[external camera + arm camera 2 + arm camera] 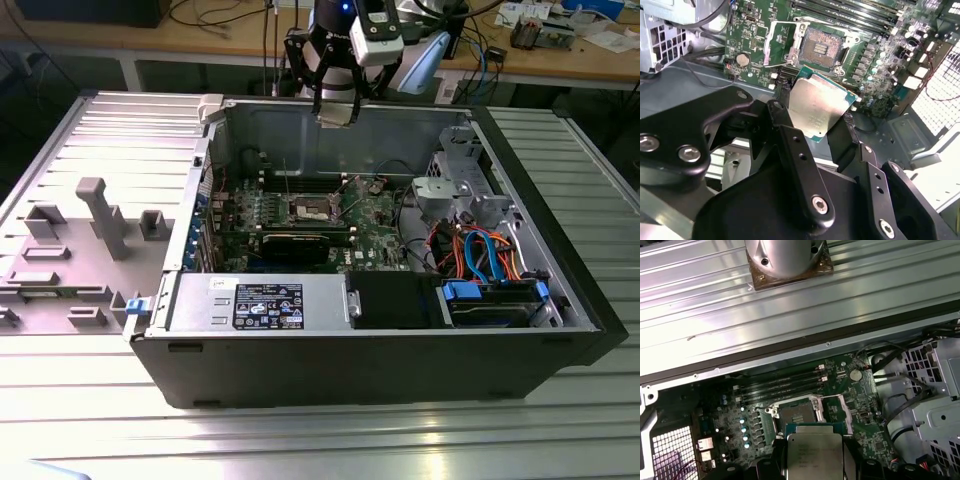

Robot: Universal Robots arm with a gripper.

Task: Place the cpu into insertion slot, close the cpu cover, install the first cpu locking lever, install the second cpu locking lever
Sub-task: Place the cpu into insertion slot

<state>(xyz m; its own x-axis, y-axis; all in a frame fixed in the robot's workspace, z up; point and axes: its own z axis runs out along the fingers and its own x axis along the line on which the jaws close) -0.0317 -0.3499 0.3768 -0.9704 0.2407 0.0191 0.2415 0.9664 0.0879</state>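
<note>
My gripper (pixel 335 110) hangs above the back wall of the open computer case, shut on the cpu. In both wrist views the cpu (pixel 817 107) (pixel 813 455), a flat square chip with a pale metal face, sits between the black fingers (pixel 782 120). The insertion slot (pixel 821 47) (pixel 795 414) (pixel 312 208) lies open on the green motherboard (pixel 375 215) below, its dark centre bare. The cpu cover (pixel 776 44) (pixel 832 411), a metal frame with a window, is swung open beside the slot. The chip is well above the socket and apart from it.
The case wall (pixel 300 120) rises close under the gripper. A power supply (pixel 265 305) and a black box (pixel 395 300) line the front. A drive cage (pixel 455 190) with orange and blue cables (pixel 480 250) stands at the exterior view's right. Grey fixtures (pixel 100 215) stand on the table.
</note>
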